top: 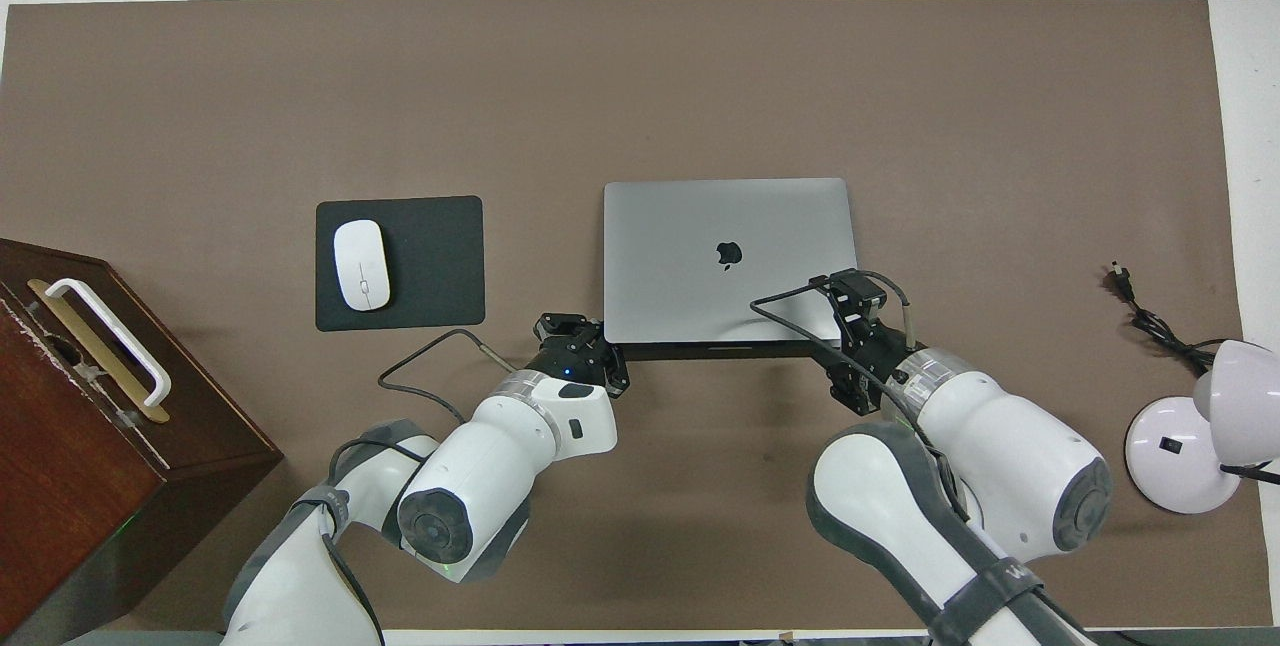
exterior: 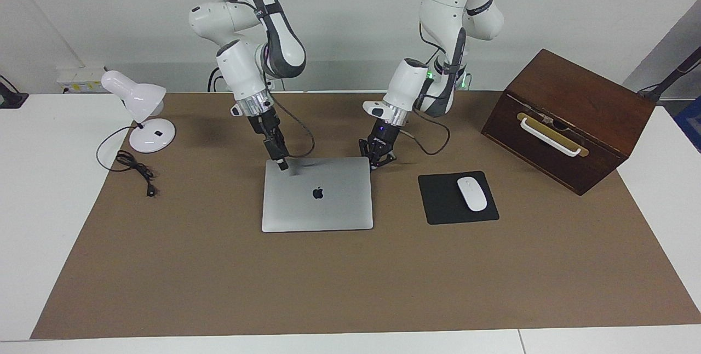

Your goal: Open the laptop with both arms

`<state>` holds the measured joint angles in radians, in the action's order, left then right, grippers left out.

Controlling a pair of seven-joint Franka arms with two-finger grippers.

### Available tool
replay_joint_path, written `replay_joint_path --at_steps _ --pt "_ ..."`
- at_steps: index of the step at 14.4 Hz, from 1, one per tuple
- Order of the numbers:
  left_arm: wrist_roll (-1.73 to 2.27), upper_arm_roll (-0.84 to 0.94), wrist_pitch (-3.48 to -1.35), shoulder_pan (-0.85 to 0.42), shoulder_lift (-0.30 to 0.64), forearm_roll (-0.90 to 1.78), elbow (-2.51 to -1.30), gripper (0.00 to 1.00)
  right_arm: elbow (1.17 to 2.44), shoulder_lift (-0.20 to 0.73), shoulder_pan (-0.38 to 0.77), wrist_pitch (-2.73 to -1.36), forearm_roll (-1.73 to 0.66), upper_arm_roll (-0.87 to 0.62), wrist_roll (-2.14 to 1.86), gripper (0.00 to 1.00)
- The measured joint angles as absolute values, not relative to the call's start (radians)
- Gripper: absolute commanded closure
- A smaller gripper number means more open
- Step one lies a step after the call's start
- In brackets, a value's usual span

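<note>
The silver-grey laptop (exterior: pixel 317 194) lies closed and flat on the brown mat (exterior: pixel 350 283), apple logo up; it also shows in the overhead view (top: pixel 730 256). My right gripper (exterior: pixel 281 164) points down with its tip on the lid's corner nearest the robots, toward the right arm's end; it is open and shows in the overhead view (top: pixel 850 294). My left gripper (exterior: pixel 375 160) is low at the laptop's other near corner, fingers spread, just off the edge; it shows in the overhead view (top: pixel 590 338).
A black mouse pad (exterior: pixel 438 209) with a white mouse (exterior: pixel 471 193) lies beside the laptop toward the left arm's end. A brown wooden box (exterior: pixel 569 118) with a white handle stands past it. A white desk lamp (exterior: pixel 139 113) and its cable lie toward the right arm's end.
</note>
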<state>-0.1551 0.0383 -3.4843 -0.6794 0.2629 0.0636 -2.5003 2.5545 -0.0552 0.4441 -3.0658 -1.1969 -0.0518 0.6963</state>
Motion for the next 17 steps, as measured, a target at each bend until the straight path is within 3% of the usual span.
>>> replay_joint_path --at_steps 17 --pt "-0.164 0.038 -3.485 -0.680 0.264 0.064 -2.500 1.00 2.510 -0.016 0.444 -3.080 -1.197 -0.034 0.671 0.00"
